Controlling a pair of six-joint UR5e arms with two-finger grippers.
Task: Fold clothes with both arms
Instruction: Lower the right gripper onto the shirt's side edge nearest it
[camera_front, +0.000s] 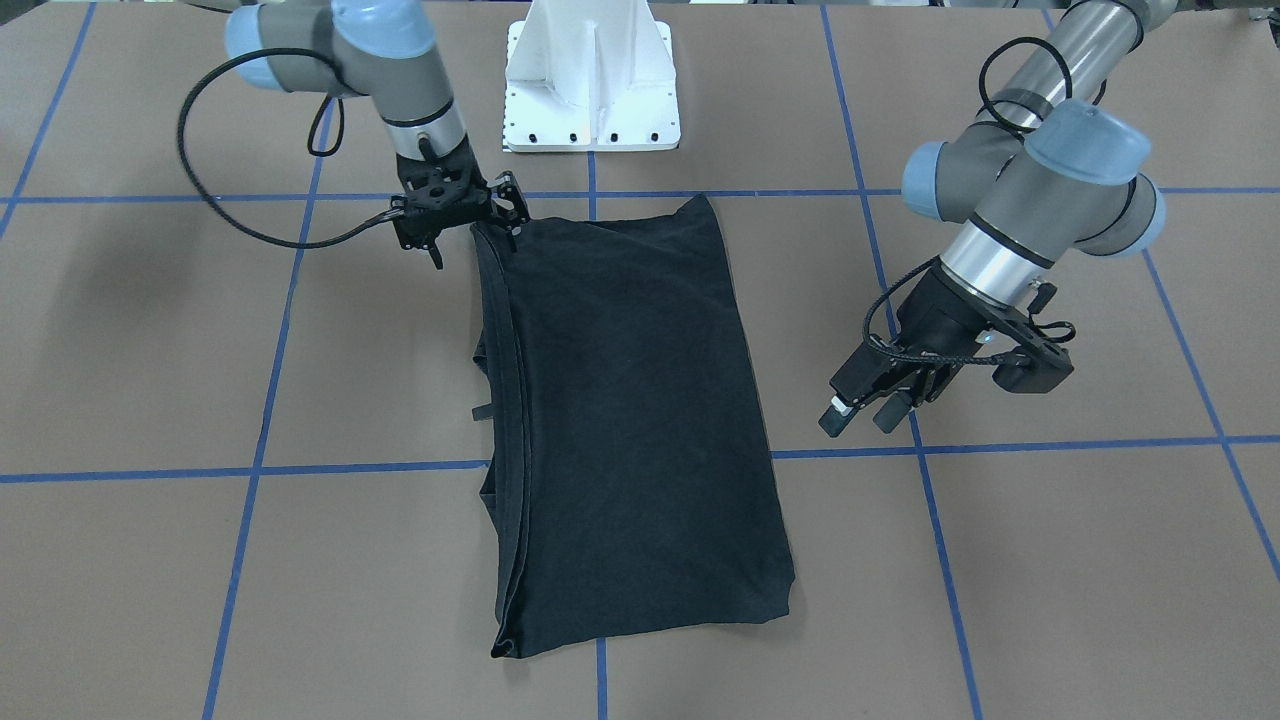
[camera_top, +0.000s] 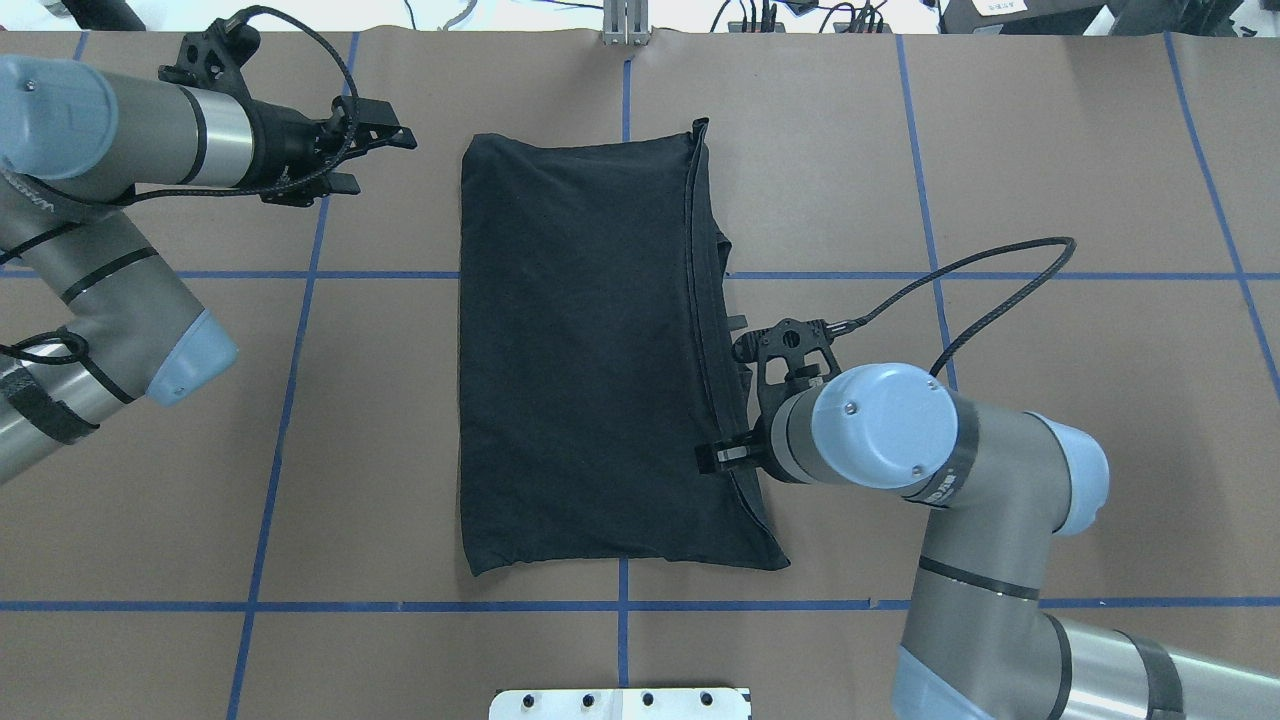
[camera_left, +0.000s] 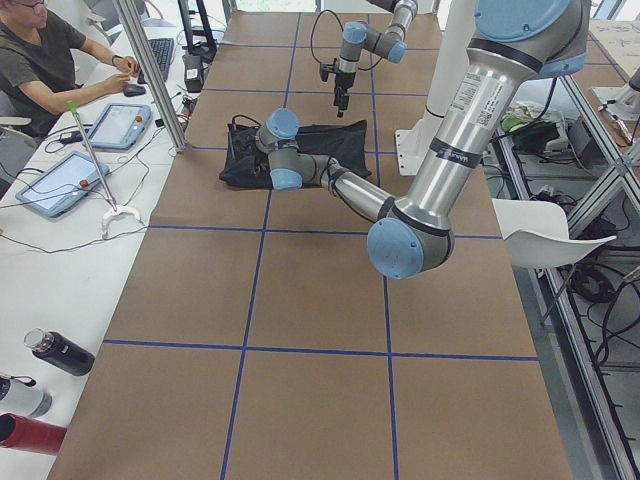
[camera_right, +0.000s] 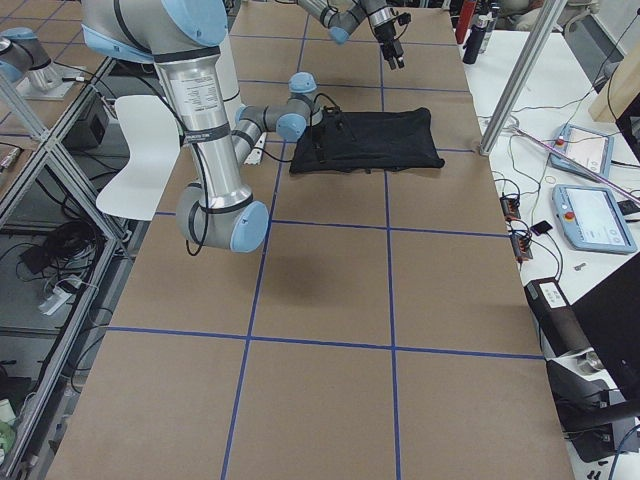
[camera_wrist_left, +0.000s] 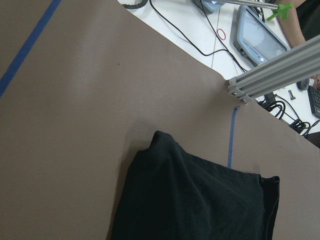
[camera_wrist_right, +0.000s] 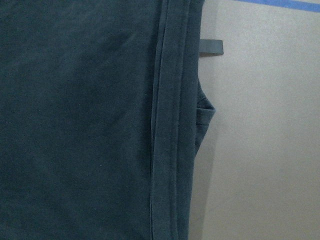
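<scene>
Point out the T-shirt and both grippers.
T-shirt (camera_top: 580, 350): overhead view, middle of the cloth.
Left gripper (camera_top: 378, 160): overhead view, between its fingertips.
Right gripper (camera_front: 510, 222): front-facing view, between its fingertips.

I can read no word or number for certain on any of my feeds; there is only lettering too small or blurred to make out.

Overhead, well to the left of the black T-shirt (camera_top: 580, 350), the left arm (camera_top: 110, 290) has pale letters on a grey link (camera_top: 30, 192). Just right of the T-shirt's near corner, the right arm (camera_top: 1000, 470) wears a dark band (camera_top: 940, 487) with white print.

From the table's ends, each near arm carries a dark printed line down its silver tube (camera_left: 462, 95) (camera_right: 207, 95). Beyond the T-shirt, the tablets' (camera_left: 125, 125) lit screens show nothing legible to me.
</scene>
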